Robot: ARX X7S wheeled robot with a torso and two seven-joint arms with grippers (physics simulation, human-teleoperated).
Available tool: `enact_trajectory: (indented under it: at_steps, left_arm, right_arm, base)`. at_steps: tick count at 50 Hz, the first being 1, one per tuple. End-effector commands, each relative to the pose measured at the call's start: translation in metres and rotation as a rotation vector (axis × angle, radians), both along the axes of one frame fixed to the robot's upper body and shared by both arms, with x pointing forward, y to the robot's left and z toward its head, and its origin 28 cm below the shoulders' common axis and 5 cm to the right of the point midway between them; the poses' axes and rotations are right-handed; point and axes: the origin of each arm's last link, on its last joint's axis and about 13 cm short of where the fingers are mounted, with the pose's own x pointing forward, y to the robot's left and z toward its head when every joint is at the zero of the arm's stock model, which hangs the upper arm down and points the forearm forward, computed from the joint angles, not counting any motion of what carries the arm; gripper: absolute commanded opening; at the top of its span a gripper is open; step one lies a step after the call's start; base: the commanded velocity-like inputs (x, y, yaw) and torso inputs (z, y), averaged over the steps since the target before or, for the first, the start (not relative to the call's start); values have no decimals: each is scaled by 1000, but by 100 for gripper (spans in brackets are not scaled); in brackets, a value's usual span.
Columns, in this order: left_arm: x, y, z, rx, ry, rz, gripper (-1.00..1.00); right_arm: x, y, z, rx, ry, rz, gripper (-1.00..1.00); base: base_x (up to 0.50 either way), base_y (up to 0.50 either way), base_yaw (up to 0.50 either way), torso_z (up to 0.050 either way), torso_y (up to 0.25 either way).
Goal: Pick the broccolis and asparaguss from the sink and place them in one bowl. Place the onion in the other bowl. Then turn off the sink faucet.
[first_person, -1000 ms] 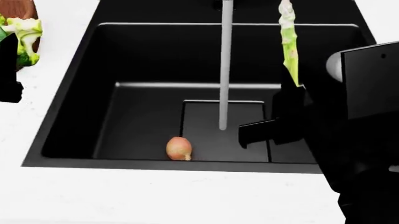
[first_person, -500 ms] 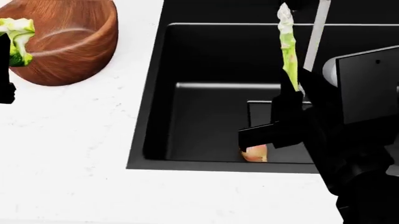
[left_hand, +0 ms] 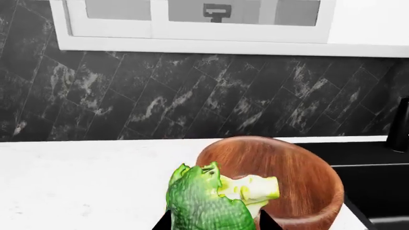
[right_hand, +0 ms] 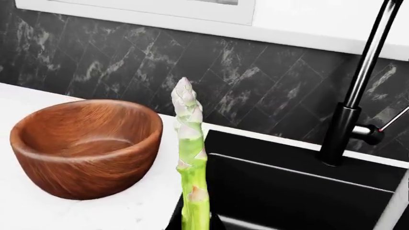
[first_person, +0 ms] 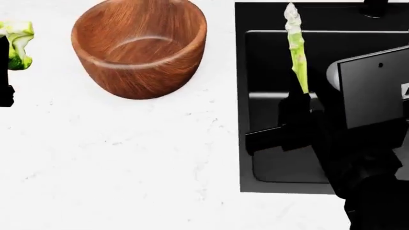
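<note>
Surface: white speckled countertop (first_person: 115,158), runs back to dark marble-look wall.
On it: 1 wooden bowl (first_person: 141,45), upright, nothing inside.
Set into it: black sink (first_person: 268,158), just beside bowl.
Faucet (right_hand: 348,120): upright behind sink.

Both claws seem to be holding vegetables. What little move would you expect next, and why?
Probably the left gripper carries its broccoli over the wooden bowl and releases it: the bowl looks empty, and the broccoli sits beside it. The right gripper holds an asparagus spear above the sink.

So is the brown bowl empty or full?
Empty. The wooden bowl shows only bare wood inside; the broccoli and asparagus are not in it.
</note>
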Motion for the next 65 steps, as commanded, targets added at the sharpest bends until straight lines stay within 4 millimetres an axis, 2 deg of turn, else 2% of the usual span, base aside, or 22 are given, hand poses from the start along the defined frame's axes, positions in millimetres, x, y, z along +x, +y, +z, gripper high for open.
enact_trajectory:
  at_steps: [1, 18, 39, 46, 50, 56, 59, 60, 65]
  left_arm:
    - [3, -3, 1, -27, -11, -14, -100]
    - [5, -4, 1, -24, -5, -28, -100]
    - [2, -7, -3, -26, 2, -43, -100]
    - [1, -10, 1, -38, 16, -84, -100]
    - [0, -16, 9, -45, 63, -171, -100]
    - [8, -36, 31, 2, 101, -294, -100]
    - [13, -50, 41, 1, 137, -380, -100]
    - [13, -54, 45, -56, 203, -478, -100]
    - [29, -76, 47, -26, 272, -552, -100]
  right_arm:
    - [-2, -1, -4, -15, -18, -22, -100]
    - [-12, -7, -5, 0, -26, -70, -100]
    - [-17, -8, -9, 11, -14, -52, -100]
    - [-19, -8, 1, 46, 22, -49, -100]
    - [-19, -10, 6, 43, 28, -52, -100]
    - [-19, -13, 9, 30, 31, -63, -100]
    - [-24, -13, 12, 36, 37, -71, -100]
    - [-26, -12, 13, 38, 36, -72, -100]
    - [-29, -10, 17, 37, 44, -67, -100]
  base:
    - [355, 488, 0, 0, 0]
    - [475, 273, 0, 0, 0]
    - [440, 33, 0, 0, 1]
    - [62, 1, 0, 0, 1]
    - [0, 0, 0, 0, 0]
    - [0, 0, 0, 0, 2]
    - [0, 0, 0, 0, 0]
    - [0, 0, 0, 0, 0]
    - [0, 0, 0, 0, 0]
